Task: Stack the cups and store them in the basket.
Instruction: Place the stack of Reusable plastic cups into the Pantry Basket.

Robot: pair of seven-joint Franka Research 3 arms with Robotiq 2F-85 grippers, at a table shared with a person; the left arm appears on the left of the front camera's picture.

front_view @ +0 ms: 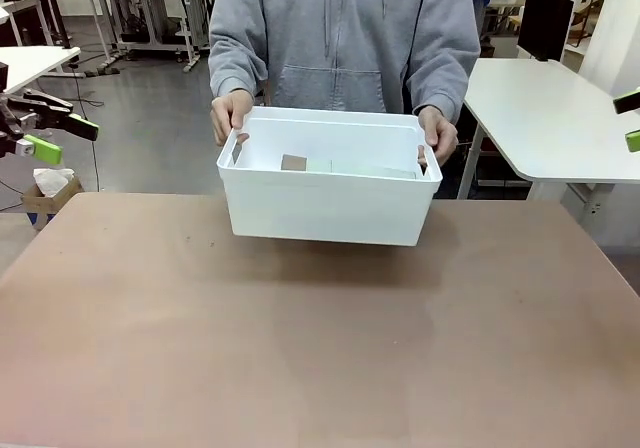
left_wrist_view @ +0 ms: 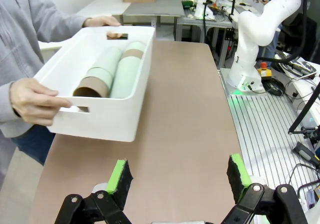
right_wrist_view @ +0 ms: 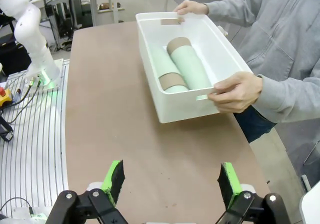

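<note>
Basket (front_view: 325,203) at counter's (front_view: 300,348) far edge, gripped by person's two hands (front_view: 232,116); stacked cups (right_wrist_view: 182,66) lying inside. Both claws (left_wrist_view: 177,176) (right_wrist_view: 170,179) released, empty, well back from basket. Risk: cups rolling if basket tilts when lifted.

One white basket (right_wrist_view: 176,111), two stacks of cups (right_wrist_view: 181,66) inside, two hands (right_wrist_view: 236,91) on its handles.

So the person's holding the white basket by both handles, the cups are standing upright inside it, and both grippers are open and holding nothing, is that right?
Not quite. The cups are not upright: they lie on their sides, stacked, in two rows along the floor of the basket, as the right wrist view shows. The rest holds: the person grips both handles, and the left gripper and right gripper are open and hold nothing.
</note>
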